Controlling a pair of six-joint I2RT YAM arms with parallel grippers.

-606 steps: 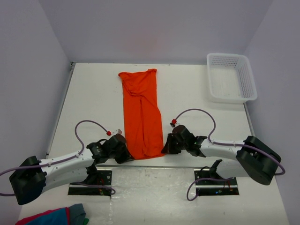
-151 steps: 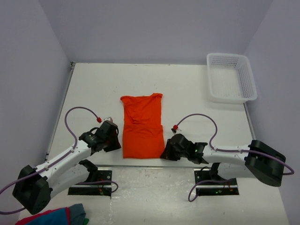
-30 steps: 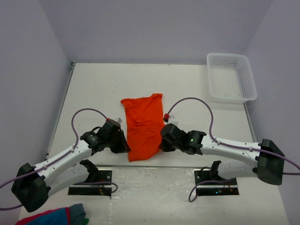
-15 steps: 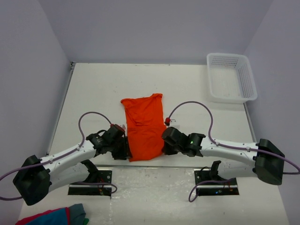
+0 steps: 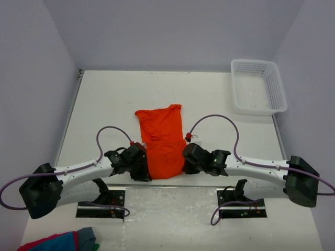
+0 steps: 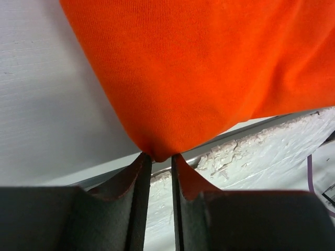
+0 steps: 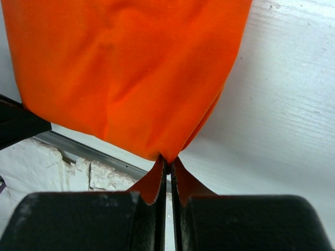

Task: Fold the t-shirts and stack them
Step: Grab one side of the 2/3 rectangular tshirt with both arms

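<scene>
T-shirt: plain bright orange short-sleeved t-shirt of thin cloth (image 5: pixel 161 140), partly folded, lying mid-table toward the near edge, long axis near to far.
Left end effector (image 6: pixel 159 157): closed to a slit, pinching the near-left corner.
Right end effector (image 7: pixel 167 159): pressed together on the near-right corner.
Relation: cloth lying straight ahead of both; arms equally near, one per side.
Next move, likely: near hem carried forward over the far part.
Table: white table (image 5: pixel 104 99).
Basket: white plastic mesh basket (image 5: pixel 258 86), far right, well apart.
</scene>
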